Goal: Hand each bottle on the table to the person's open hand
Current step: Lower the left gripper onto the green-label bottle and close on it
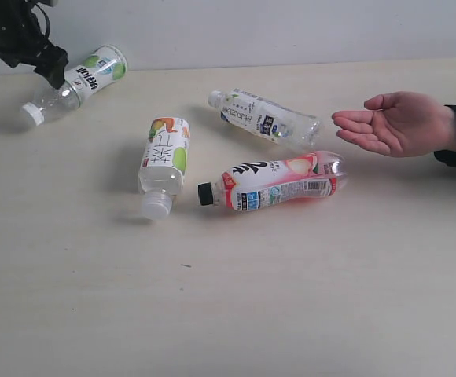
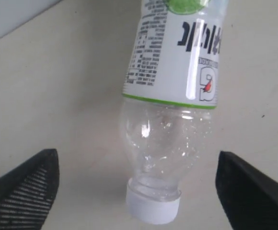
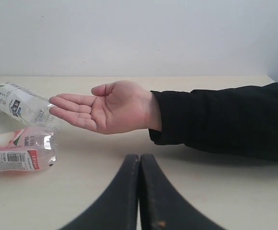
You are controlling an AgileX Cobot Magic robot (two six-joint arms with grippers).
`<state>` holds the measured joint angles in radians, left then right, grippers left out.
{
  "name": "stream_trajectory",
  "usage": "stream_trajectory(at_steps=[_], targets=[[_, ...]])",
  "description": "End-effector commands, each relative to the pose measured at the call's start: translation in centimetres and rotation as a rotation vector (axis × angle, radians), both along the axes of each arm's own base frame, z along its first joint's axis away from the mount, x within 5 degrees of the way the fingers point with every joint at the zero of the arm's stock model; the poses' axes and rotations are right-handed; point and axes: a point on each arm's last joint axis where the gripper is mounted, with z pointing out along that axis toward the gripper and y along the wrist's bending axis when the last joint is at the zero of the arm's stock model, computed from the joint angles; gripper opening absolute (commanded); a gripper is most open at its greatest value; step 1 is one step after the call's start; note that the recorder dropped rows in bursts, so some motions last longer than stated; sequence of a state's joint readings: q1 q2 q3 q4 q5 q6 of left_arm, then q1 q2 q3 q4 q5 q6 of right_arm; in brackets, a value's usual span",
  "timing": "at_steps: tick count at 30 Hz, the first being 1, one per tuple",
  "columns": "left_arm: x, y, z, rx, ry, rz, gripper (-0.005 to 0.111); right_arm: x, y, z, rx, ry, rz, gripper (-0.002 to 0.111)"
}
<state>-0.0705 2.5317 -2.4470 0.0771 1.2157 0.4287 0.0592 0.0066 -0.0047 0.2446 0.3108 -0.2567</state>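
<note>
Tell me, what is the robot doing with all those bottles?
The robot is meant to pass bottles to the person's open hand, which waits palm up and empty. The robot's left hand is open on either side of the corner bottle, near its neck, and has not gripped it. That bottle lies on the table. The green-label bottle, the blue-label bottle and the pink bottle lie on their sides in the middle. The robot's right hand is shut and holds nothing.

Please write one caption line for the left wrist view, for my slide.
Left gripper open, fingers either side of the white-capped neck of a green-labelled bottle lying on the table.
</note>
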Motion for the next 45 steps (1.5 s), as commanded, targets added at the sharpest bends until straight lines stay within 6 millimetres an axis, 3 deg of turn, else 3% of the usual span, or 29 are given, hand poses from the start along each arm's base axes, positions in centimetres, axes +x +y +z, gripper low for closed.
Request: stream_trajectory(at_steps=[1,15,45], targets=[[0.4,-0.3,0.5,-0.032,-0.051,-0.034,0.085,0.0,-0.1,-0.1,-0.008,-0.004,-0.006,0.000],[1.4,-0.9,-1.7,-0.074,-0.093,-0.069,0.086,0.0,-0.1,-0.1,-0.008,-0.004,-0.006,0.000],[1.4,-1.0,-6.3,-0.079,0.014,-0.059,0.086,0.0,-0.1,-0.1,-0.008,-0.004,-0.006,0.000]])
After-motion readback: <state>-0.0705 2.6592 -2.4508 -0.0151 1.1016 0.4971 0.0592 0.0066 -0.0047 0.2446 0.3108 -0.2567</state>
